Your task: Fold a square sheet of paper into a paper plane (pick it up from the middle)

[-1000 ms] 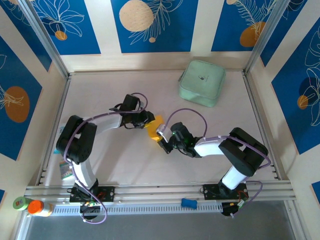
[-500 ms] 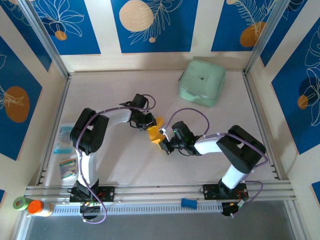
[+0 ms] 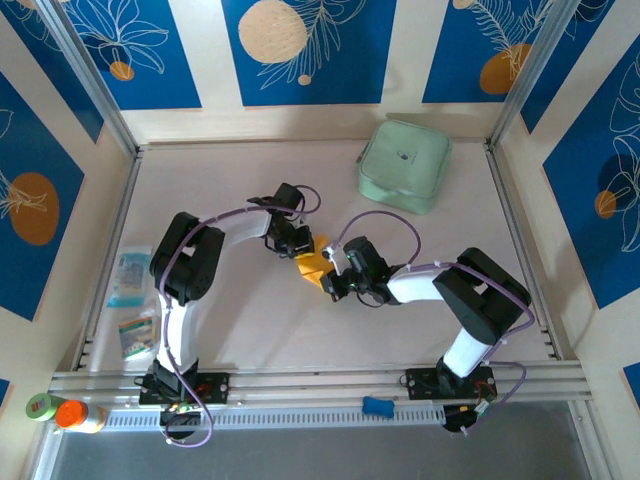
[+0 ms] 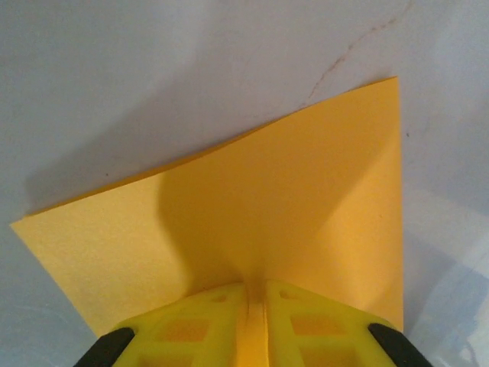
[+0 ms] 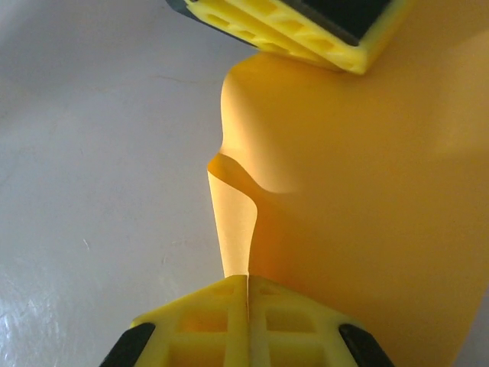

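The square sheet of paper (image 3: 311,262) is orange-yellow and hangs bent between both grippers just above the middle of the table. My left gripper (image 3: 297,243) is shut on its far-left edge; in the left wrist view the yellow fingers (image 4: 206,321) pinch the sheet (image 4: 260,199), which fans out flat ahead. My right gripper (image 3: 330,272) is shut on the near-right edge. In the right wrist view the pinched paper (image 5: 359,206) curls up from the jaws (image 5: 248,284), and the left gripper's fingers (image 5: 306,27) clamp its far end. The sheet is a curled piece, not a paper plane in shape.
A mint-green case (image 3: 404,165) sits at the back right. Small printed packets (image 3: 128,277) (image 3: 135,335) lie by the left rail. Bottles (image 3: 62,411) and a blue item (image 3: 377,405) rest on the front ledge. Metal frame rails border the table.
The left arm has swung right and its gripper has closed on the paper's edge. The right gripper, still shut on the paper, has turned, bunching the sheet.
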`<state>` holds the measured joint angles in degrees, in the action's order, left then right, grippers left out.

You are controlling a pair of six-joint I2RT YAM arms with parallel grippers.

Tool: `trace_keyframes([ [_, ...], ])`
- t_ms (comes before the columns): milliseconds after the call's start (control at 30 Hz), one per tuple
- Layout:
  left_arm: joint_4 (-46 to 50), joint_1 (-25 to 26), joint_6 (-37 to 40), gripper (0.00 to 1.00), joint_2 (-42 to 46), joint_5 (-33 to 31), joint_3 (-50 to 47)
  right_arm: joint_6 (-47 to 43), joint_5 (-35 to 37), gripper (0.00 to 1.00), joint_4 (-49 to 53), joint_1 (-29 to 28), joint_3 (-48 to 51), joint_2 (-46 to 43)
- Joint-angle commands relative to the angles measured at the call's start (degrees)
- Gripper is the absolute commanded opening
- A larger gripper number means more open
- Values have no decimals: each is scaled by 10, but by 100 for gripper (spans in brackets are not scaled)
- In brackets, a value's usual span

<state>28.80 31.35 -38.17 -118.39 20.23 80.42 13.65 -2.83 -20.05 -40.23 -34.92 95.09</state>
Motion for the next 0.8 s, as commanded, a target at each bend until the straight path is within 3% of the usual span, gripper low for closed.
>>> trace_keyframes([
  [0,48,8,28,18,-27,-34,6,15,-4,1,8,5,-9,-7],
  [400,-13,9,23,32,41,12,17,-2,-95,2,1,6,-3,-18],
  [767,0,14,27,25,-10,-6,19,13,-101,2,-5,10,-2,-13],
])
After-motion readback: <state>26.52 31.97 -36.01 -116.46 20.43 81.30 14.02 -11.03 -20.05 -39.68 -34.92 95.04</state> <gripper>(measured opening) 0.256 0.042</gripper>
